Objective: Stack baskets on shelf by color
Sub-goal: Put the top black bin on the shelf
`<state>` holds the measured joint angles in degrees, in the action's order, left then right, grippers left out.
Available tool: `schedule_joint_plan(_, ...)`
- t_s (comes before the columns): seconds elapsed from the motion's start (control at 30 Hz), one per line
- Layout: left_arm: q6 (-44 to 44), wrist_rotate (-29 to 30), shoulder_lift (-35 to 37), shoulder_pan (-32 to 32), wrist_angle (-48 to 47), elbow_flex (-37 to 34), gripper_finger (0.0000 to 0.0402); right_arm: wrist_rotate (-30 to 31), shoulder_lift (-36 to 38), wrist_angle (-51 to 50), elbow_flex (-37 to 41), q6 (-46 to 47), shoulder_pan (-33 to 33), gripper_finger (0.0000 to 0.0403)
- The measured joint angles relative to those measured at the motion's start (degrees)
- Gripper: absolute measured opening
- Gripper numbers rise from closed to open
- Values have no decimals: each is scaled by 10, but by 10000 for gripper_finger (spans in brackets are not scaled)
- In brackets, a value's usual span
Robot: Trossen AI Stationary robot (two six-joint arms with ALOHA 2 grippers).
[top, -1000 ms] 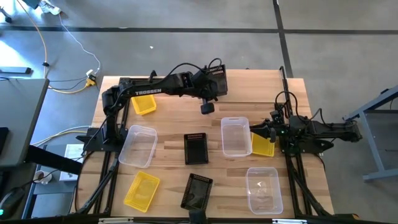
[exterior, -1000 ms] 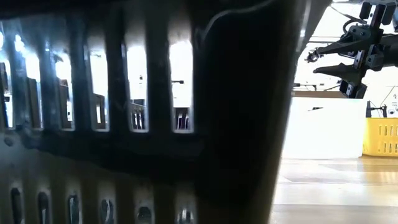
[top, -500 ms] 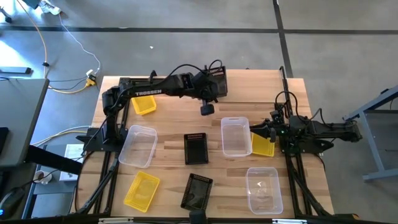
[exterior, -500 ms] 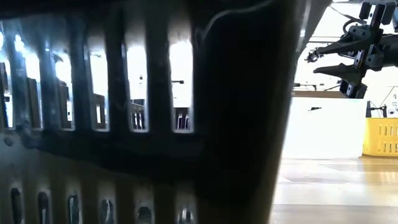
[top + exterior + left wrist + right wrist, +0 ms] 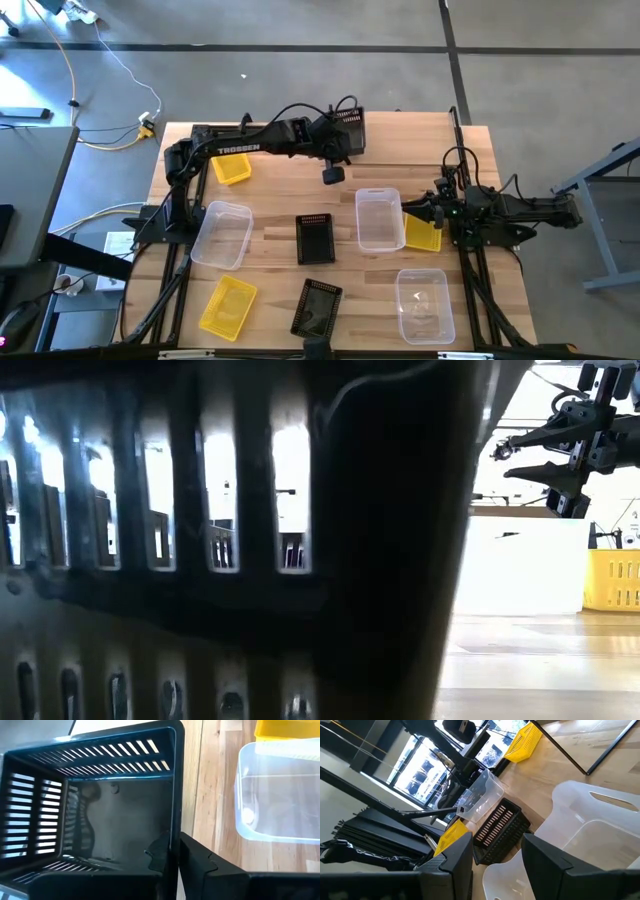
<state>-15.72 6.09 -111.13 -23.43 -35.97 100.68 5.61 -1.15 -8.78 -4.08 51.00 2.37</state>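
- A black basket (image 5: 349, 128) is held at the far edge of the worktop (image 5: 280, 215); its wall is pinched by the left gripper (image 5: 176, 851).
- A clear tub (image 5: 378, 217) lies near centre, with a yellow basket (image 5: 421, 231) just beside it.
- The right gripper (image 5: 495, 855) is held part open over that yellow basket, empty.

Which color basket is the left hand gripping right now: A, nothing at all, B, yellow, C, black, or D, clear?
C: in the left wrist view the left hand pinches the wall of a black basket, which the high view shows at the table's far edge.
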Motion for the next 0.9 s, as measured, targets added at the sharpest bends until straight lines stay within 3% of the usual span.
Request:
schedule_joint_plan(0.57,-5,10,0,0,1,0,93,0,0,0,0,0,0,153)
schedule_joint_plan(0.9,12,19,0,8,14,0,88,0,0,0,0,0,0,153)
